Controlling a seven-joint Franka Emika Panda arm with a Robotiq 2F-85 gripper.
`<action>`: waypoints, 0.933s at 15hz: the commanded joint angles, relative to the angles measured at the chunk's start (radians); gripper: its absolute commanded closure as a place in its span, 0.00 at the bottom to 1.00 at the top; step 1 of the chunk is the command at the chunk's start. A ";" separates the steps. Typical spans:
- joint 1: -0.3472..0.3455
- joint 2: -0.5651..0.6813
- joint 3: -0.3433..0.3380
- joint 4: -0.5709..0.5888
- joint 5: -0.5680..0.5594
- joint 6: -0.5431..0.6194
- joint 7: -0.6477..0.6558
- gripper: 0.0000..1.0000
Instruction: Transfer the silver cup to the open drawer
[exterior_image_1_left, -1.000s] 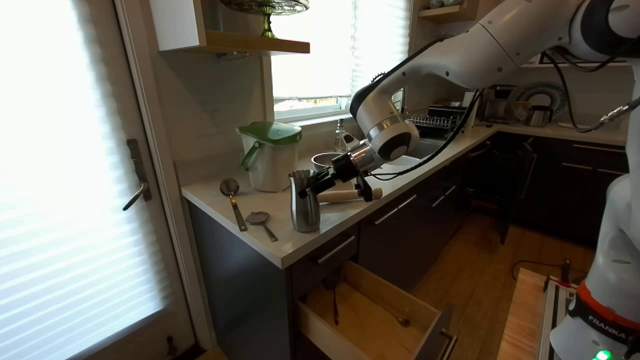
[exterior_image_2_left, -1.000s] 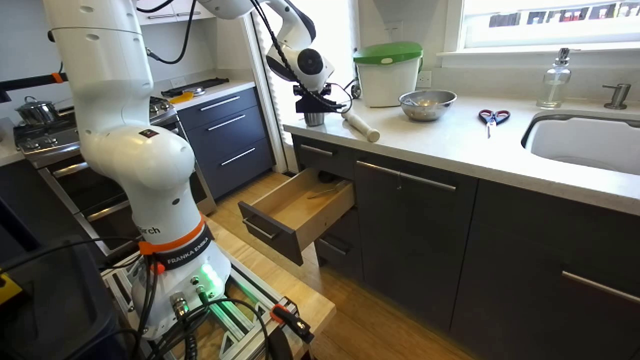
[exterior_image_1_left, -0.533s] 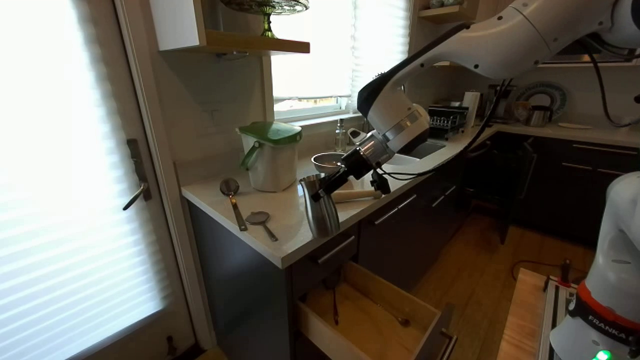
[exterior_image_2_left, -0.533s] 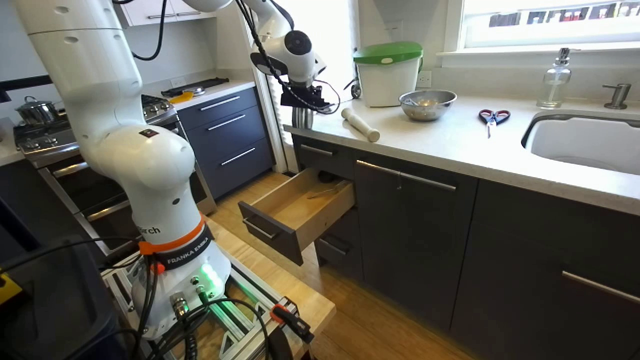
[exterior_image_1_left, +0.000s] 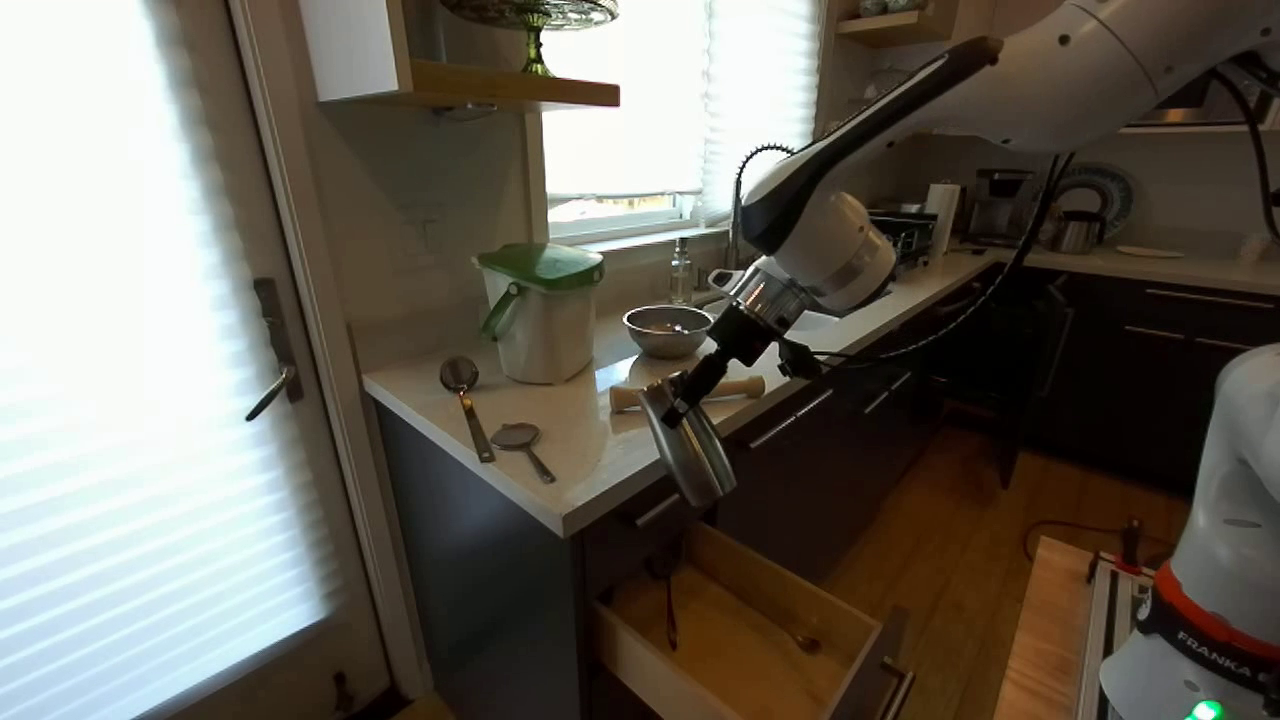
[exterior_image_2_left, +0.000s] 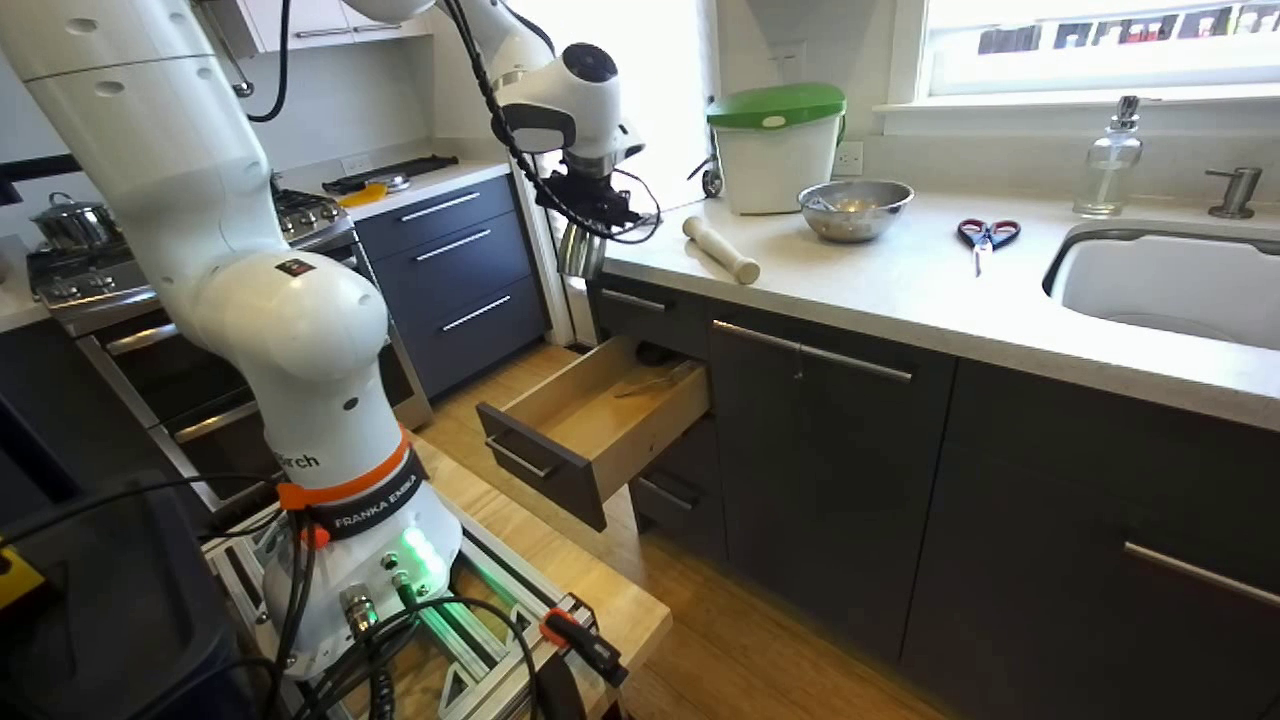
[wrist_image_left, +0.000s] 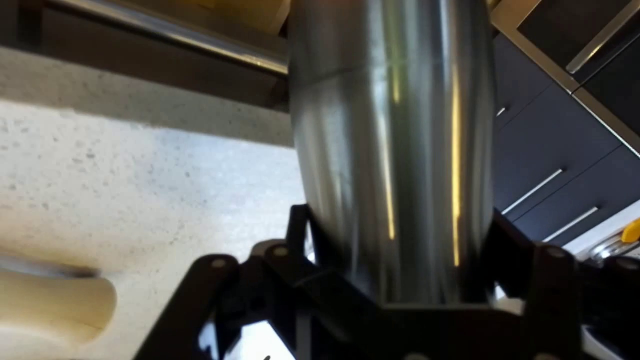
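The silver cup (exterior_image_1_left: 692, 452) is a tall, dull metal tumbler, tilted in the air at the counter's front edge. It also shows in an exterior view (exterior_image_2_left: 580, 252) and fills the middle of the wrist view (wrist_image_left: 395, 140). My gripper (exterior_image_1_left: 682, 405) is shut around the cup near its rim, with a black finger on each side in the wrist view (wrist_image_left: 400, 225). The open drawer (exterior_image_1_left: 740, 650), with pale wood inside and a dark front (exterior_image_2_left: 545, 470), is below the cup. A few utensils lie in it. The cup's far end is cut off in the wrist view.
A white bin with green lid (exterior_image_1_left: 545, 330), a metal bowl (exterior_image_1_left: 668, 330) and a wooden rolling pin (exterior_image_2_left: 720, 250) stand or lie on the counter. A strainer and a ladle lie near its end. Scissors (exterior_image_2_left: 988, 236) lie by the sink. A closed drawer's handle (exterior_image_2_left: 633, 300) is above the open drawer.
The cup has been lifted off the counter in my gripper. It has moved past the counter's front edge and tilted. The drawer has not moved.
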 joint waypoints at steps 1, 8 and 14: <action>-0.035 -0.034 -0.005 -0.043 -0.173 -0.079 0.185 0.43; -0.061 0.005 -0.021 -0.054 -0.371 -0.180 0.385 0.43; -0.055 0.046 -0.010 -0.103 -0.372 -0.178 0.475 0.43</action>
